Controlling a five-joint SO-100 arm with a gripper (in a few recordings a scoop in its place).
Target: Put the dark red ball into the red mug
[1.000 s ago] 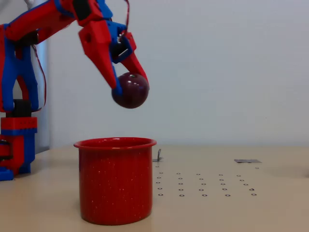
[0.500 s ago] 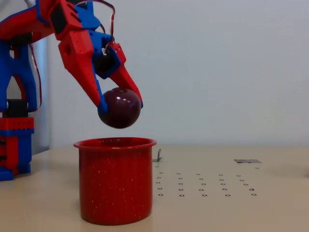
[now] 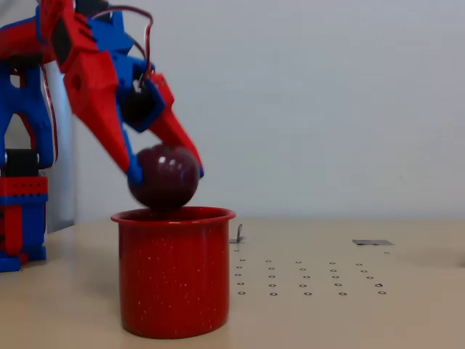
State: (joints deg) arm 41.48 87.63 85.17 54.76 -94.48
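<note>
Fixed view. The dark red ball [image 3: 164, 177] was held between the two fingers of the red-and-blue gripper [image 3: 166, 174], one finger pressed to its left side and the other to its upper right. Compared with the frame half a second before, the ball had been carried lower and further left in the picture; it was seen just above the rim of the red mug [image 3: 174, 273], over the left half of the opening, its underside level with the rim or nearly so. The mug stood upright, unmoved, on the pale table [image 3: 349, 313]. A grid of small holes [image 3: 309, 278] was seen to the mug's right.
</note>
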